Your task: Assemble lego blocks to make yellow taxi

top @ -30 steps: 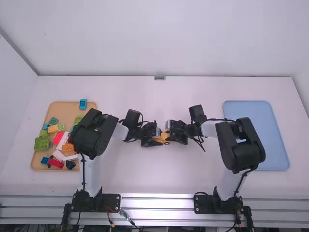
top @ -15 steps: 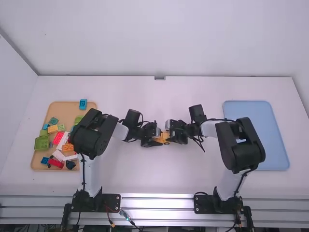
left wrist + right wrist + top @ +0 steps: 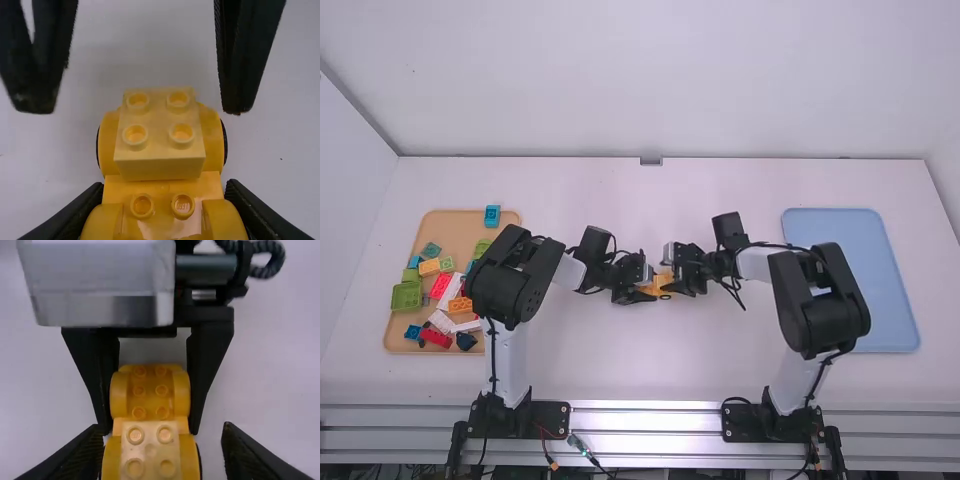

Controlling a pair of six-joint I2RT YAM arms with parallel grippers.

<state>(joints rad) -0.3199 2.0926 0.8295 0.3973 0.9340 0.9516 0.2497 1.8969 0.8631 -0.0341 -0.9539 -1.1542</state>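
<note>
Your right pincer (image 3: 162, 432) has just spread wide; the pale block (image 3: 160, 167) seems seated on the chassis (image 3: 160, 188) your left pincer (image 3: 151, 429) grips, between the table's (image 3: 650, 350) side edges.

yellow lego car (image 3: 150, 397) in the left gripper (image 3: 650, 288), pale block (image 3: 150, 451) on top

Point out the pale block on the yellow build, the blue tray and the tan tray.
Pale block (image 3: 158, 118): left wrist view, studded face, amid its four studs.
Blue tray (image 3: 845, 232): high view, bare floor near its far edge.
Tan tray (image 3: 450, 228): high view, bare floor near its far edge.
</note>
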